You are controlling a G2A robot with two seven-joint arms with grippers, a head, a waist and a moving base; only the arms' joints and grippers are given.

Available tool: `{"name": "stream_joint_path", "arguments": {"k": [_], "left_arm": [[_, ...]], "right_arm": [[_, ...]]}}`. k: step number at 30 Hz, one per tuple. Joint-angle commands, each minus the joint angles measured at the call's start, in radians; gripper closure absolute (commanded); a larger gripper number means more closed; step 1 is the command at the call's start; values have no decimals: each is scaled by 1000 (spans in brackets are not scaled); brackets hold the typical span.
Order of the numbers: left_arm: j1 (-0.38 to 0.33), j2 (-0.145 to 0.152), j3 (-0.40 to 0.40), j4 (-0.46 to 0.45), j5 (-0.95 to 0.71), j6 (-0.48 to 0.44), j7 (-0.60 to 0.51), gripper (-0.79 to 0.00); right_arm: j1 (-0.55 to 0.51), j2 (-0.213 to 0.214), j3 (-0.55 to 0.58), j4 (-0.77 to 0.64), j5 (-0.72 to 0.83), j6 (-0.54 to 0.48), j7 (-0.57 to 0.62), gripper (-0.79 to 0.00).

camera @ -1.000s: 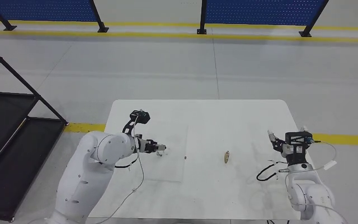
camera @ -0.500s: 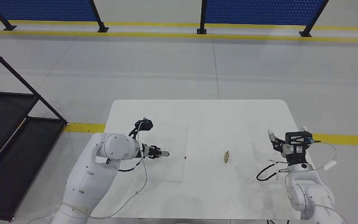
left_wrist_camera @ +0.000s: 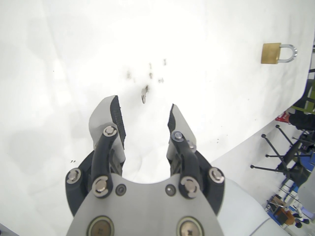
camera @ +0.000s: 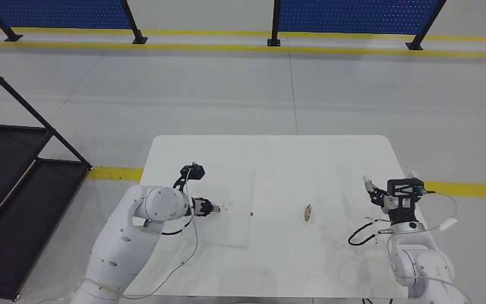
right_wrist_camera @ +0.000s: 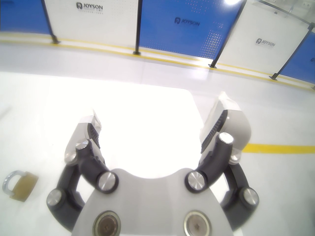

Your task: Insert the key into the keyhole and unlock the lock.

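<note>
**Top view: left gripper drawn back a little, key and lock unmoved**

Half a second ago the left gripper [camera: 214,207] reached slightly farther across the tabletop [camera: 319,163]. It now sits a touch closer to its own arm, and its fingertips are close to the key. Compared with a second ago, the wrist is lower and nearer the robot's edge of the tabletop. The key, the lock [camera: 307,213] and the right gripper [camera: 389,184] are where they were.

In the left wrist view the left gripper [left_wrist_camera: 144,103] is spread open with nothing between its ribbed pads [left_wrist_camera: 118,116]. The small silver key [left_wrist_camera: 144,94] lies flat on the tabletop ahead of the fingertips, apart from them and among a few dark specks. Its long axis runs roughly along the gripper's line of reach, slightly slanted, with the rounded head nearer the gripper and the thin end pointing away.

The brass lock [left_wrist_camera: 270,53] lies flat, well beyond the key, toward the right arm's side. Its body and silver shackle [left_wrist_camera: 291,53] line up across the gripper's line of reach, the shackle turned toward the tabletop's edge.

In the right wrist view the right gripper [right_wrist_camera: 160,109] is wide open and holds nothing, near its own corner of the tabletop. The lock [right_wrist_camera: 24,185] lies off to one side.
</note>
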Motion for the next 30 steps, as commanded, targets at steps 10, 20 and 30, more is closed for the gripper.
{"name": "stream_joint_path", "arguments": {"k": [10,20,30], "left_arm": [[-31,2,37,57,-4,-7,23,-277],[-47,3,64,85,-17,-5,31,-228],[-71,5,81,115,-26,1,42,-182]], "right_arm": [[0,0,0,0,0,0,0,-785],[0,0,0,0,0,0,0,-785],[0,0,0,0,0,0,0,-785]]}}
